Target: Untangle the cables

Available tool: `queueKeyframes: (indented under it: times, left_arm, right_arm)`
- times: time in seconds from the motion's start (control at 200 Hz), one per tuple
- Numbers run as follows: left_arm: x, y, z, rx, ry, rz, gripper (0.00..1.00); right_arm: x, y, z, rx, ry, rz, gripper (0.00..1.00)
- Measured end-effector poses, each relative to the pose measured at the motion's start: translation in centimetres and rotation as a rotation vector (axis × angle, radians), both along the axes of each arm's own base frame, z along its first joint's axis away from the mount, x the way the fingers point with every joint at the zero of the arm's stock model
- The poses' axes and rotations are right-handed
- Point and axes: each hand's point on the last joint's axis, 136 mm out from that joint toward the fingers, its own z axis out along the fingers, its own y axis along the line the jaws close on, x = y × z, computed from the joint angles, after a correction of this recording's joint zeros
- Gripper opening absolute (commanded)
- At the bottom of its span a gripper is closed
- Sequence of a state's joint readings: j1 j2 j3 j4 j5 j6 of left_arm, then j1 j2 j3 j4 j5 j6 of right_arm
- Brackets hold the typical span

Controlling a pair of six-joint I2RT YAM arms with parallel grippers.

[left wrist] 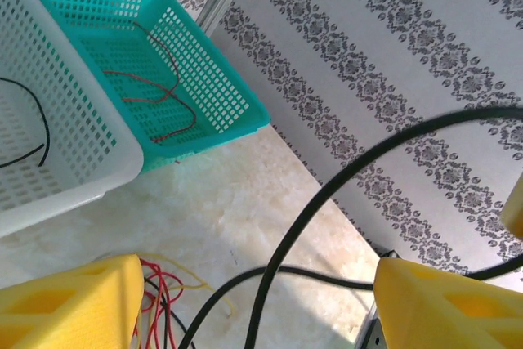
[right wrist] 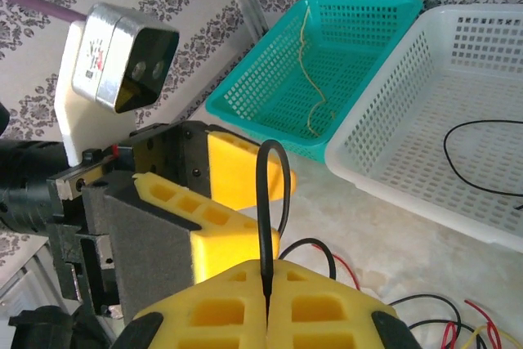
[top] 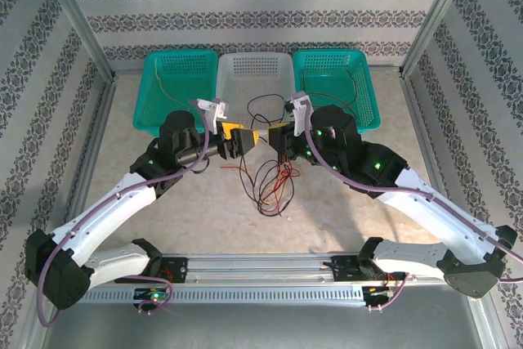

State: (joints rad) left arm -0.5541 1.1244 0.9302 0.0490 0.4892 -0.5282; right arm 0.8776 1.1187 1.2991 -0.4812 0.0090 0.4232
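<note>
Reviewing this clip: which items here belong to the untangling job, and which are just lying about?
Job:
tangled cables
black cable
right gripper, pinching it
left gripper, open around it

Lying about:
left teal basket
white basket
right teal basket

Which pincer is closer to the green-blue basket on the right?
Right. The right pincer sits just left of that basket, by its near corner; the left pincer is farther left.

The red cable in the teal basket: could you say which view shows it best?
Left wrist: the red cable lies large and clear. Top external shows it faintly; right wrist faces the other teal basket.
</note>
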Motion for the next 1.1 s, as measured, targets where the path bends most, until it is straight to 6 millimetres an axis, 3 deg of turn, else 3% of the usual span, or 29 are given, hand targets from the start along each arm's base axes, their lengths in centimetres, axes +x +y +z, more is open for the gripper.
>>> queueKeyframes:
  times: [0.1, 0.2, 0.34, 0.45, 0.67, 0.809, 0.874, 1.099]
  left_arm:
    - [0.3, -0.4, -0.4, 0.006, 0.006, -0.015, 0.45]
    - [0.4, -0.7, -1.0, 0.014, 0.017, -0.028, 0.20]
    - [0.4, -0.6, -0.6, 0.023, -0.009, -0.032, 0.00]
    - [0.1, 0.1, 0.6, 0.047, -0.046, -0.012, 0.00]
    - [-2.2, 1.6, 5.2, 0.077, -0.138, -0.026, 0.00]
    - [-3.4, 0.9, 7.3, 0.066, -0.099, -0.103, 0.00]
    - [-3.5, 0.5, 7.3, 0.059, -0.056, -0.124, 0.00]
    - [-3.1, 1.0, 5.6, 0.058, 0.083, -0.068, 0.00]
  right_arm:
    - [-0.1, 0.1, 0.0, 0.002, 0.003, 0.006, 0.00]
    - [-0.1, 0.1, 0.0, 0.003, 0.004, 0.010, 0.00]
    - [-0.1, 0.1, 0.0, 0.001, 0.003, 0.006, 0.01]
    - [0.5, -0.8, -0.8, -0.041, 0.007, -0.048, 0.06]
    - [2.5, -3.3, -3.4, -0.136, 0.051, -0.203, 0.41]
    - [3.3, -4.3, -4.7, -0.134, 0.084, -0.253, 0.60]
    - [3.5, -4.3, -4.9, -0.123, 0.097, -0.257, 0.71]
    - [3.5, -2.0, -5.1, -0.012, 0.114, -0.176, 0.78]
